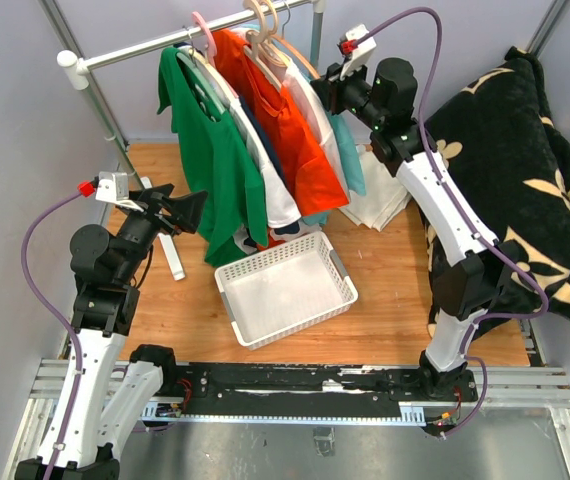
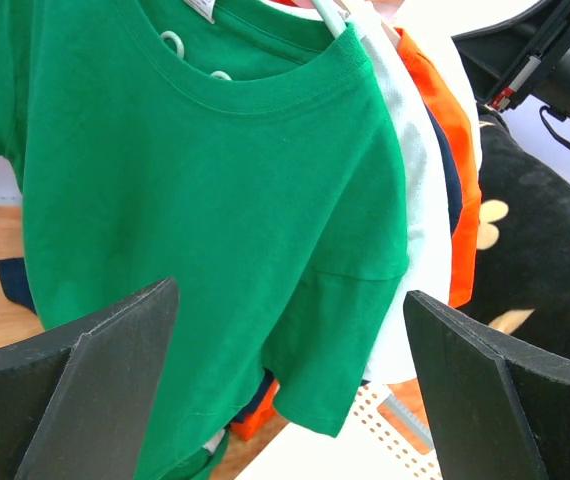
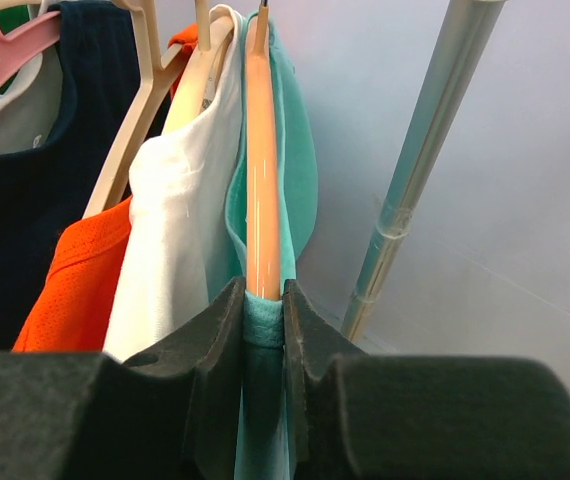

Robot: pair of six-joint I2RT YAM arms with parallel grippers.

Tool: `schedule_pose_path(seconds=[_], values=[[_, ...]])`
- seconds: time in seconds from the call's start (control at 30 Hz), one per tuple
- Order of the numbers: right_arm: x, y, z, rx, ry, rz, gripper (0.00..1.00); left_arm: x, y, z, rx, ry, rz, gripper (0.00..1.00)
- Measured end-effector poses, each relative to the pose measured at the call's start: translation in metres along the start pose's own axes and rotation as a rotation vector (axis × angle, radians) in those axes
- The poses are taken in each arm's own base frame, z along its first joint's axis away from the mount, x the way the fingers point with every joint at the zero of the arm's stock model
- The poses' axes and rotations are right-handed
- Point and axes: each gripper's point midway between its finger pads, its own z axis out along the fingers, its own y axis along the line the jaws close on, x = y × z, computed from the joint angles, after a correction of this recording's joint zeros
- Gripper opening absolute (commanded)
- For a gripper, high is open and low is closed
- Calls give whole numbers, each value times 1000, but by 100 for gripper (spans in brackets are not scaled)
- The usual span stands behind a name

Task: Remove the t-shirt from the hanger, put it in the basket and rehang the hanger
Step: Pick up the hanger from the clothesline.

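The fingers [image 3: 217, 340] of the right gripper [image 3: 263, 300] are closed from both sides on the lower arm of a peach hanger [image 3: 262, 180]. A fold of the teal t-shirt [image 3: 303, 170] is caught between them. The fingers [image 2: 115, 370] of the left gripper [image 2: 290, 300] are spread wide apart and nothing is held between them.

The wooden table top [image 1: 395, 300] is bordered at the right by a black blanket with a pale floral print [image 1: 525, 150], which is heaped against the wall. A metal garment rail [image 1: 145, 45] is carried across the far side, and one of its upright poles [image 3: 425, 160] is seen just right of the gripped hanger.

A row of shirts is hung on the rail. A green t-shirt [image 2: 225, 200] is at the left end, directly in front of the open left gripper but not touched by it. White and navy shirts are hung behind it, then an orange t-shirt [image 1: 295, 140] and a white t-shirt [image 3: 175, 240]. The teal t-shirt is placed last at the right end, still draped over its peach hanger, with the hanger's hook on the rail.

A white perforated basket [image 1: 227, 297] is set on the table below the shirts, between the two arms. Folded white cloth [image 1: 380, 195] is laid behind it, near the blanket. A pink hanger [image 3: 5, 50] is seen at the upper left of the right wrist view.
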Motion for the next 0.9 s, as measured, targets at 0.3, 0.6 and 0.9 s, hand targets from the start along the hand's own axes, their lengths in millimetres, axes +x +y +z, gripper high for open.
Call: schedule_pose_path(seconds=[0.3, 0.6, 0.9], values=[[-1, -4, 2, 19, -16, -6, 1, 0, 0, 0, 0, 0, 3, 100], [-6, -10, 3, 54, -49, -19, 1, 0, 0, 0, 0, -1, 0, 100], [-28, -15, -10, 87, -84, -54, 0, -5, -4, 1, 17, -19, -14, 100]])
